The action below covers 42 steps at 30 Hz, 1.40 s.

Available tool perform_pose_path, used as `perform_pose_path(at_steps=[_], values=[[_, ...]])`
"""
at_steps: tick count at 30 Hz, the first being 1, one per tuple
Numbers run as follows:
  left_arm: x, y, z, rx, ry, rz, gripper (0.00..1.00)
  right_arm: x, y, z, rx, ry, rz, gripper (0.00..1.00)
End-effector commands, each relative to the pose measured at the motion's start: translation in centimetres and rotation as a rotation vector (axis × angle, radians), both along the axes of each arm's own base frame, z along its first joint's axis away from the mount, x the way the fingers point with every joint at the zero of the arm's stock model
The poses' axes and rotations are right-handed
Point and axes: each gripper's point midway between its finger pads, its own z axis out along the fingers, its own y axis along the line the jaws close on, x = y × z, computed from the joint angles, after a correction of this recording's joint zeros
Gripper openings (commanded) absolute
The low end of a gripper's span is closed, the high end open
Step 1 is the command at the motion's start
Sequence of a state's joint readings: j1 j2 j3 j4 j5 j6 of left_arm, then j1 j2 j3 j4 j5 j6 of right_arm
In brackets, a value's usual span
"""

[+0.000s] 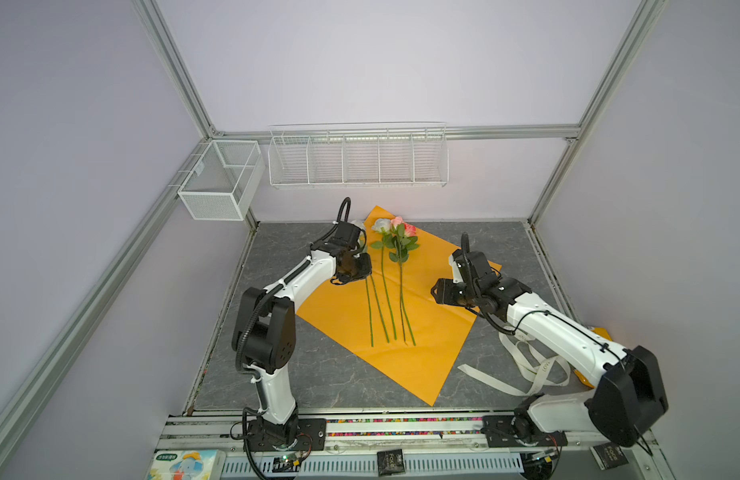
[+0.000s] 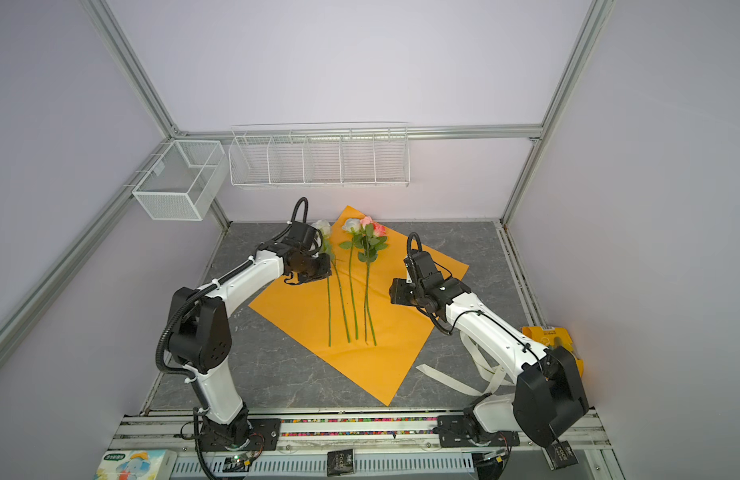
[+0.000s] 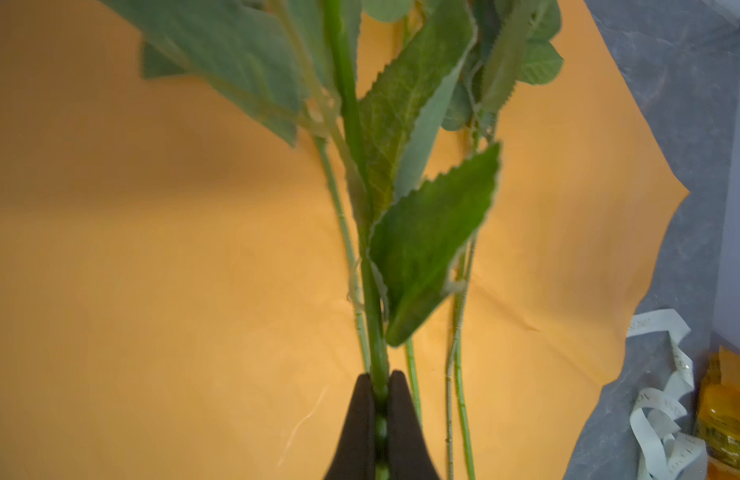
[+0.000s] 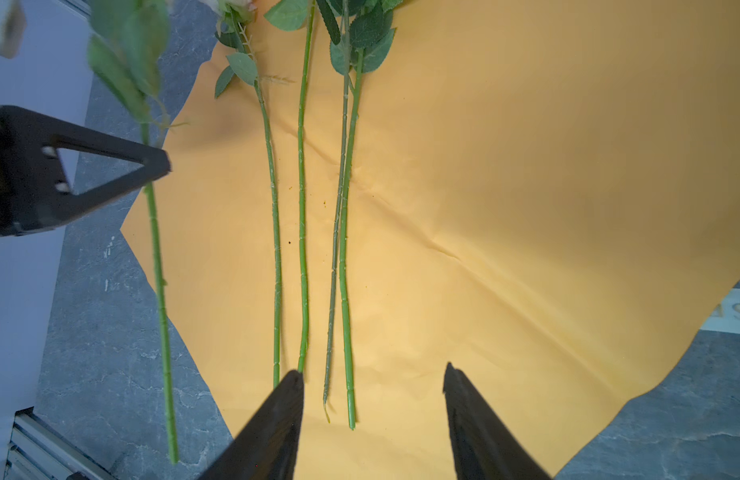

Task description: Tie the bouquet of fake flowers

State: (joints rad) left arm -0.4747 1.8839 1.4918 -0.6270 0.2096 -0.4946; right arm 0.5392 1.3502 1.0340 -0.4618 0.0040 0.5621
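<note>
The grey table (image 1: 318, 374) fills the lower middle of both top views. An orange sheet (image 1: 434, 324) lies on it as a diamond. The bouquet of fake flowers (image 1: 401, 245) rests on that sheet at centre frame, not yet bunched: heads toward the back wall, long stems fanned toward the front. A cream ribbon (image 1: 526, 365) lies loose at lower right, partly under the right arm.

The right claw (image 4: 372, 374) stands spread and empty over the sheet, right of the stems. The left claw (image 3: 380, 382) is pressed together on the leftmost stem (image 4: 156, 249), just below its leaves.

The step looks to be gathering. The next move likely calls for carrying this stem across to lie against the other four, ends level, so the ribbon can go round them.
</note>
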Motion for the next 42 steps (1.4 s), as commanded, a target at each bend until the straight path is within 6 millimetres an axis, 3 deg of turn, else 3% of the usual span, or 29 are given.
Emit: perform_pose_path(at_steps=[1,6,14,18,23,30,32,34,37,41,42], values=[[1.1,-3.2,-0.7,-0.043,-0.005,-0.013,0.00,-1.2,-0.7,-0.1,-0.004,0.012,-0.014,0.58],[2.3,-3.7,-3.4,0.000,0.031,0.026,0.00,-1.9,-1.1,0.2,-0.001,0.010,-0.012,0.58],[5.1,-5.5,-4.0,-0.032,-0.013,0.018,0.00,-2.4,-1.5,-0.5,-0.013,0.025,-0.015,0.58],[5.8,-5.6,-5.9,-0.002,0.015,0.031,0.02,-2.3,-1.3,-0.8,-0.010,0.032,-0.013,0.58],[4.6,-4.9,-7.0,0.037,0.078,0.044,0.19,-2.2,-1.2,-1.0,-0.018,0.037,-0.005,0.58],[2.5,-4.4,-4.0,0.003,0.065,0.042,0.36,-2.4,-1.3,-1.4,-0.035,0.047,0.012,0.58],[1.7,-4.3,-2.3,-0.024,0.043,0.030,0.39,-2.7,-1.3,-1.5,-0.029,0.052,0.018,0.58],[0.9,-3.5,-0.5,-0.021,0.011,0.041,0.52,-3.2,-1.4,-1.6,-0.024,0.059,0.028,0.58],[-0.6,-2.1,2.1,-0.047,-0.068,0.056,0.61,-4.2,-1.2,-1.6,-0.003,0.070,0.066,0.59],[-3.6,-0.6,2.9,-0.081,-0.085,0.051,0.61,-6.3,-0.1,-2.3,0.058,0.135,0.130,0.64],[-4.6,-0.6,2.7,-0.107,-0.073,0.036,0.60,-7.3,-0.1,-3.4,0.058,0.175,0.142,0.63]])
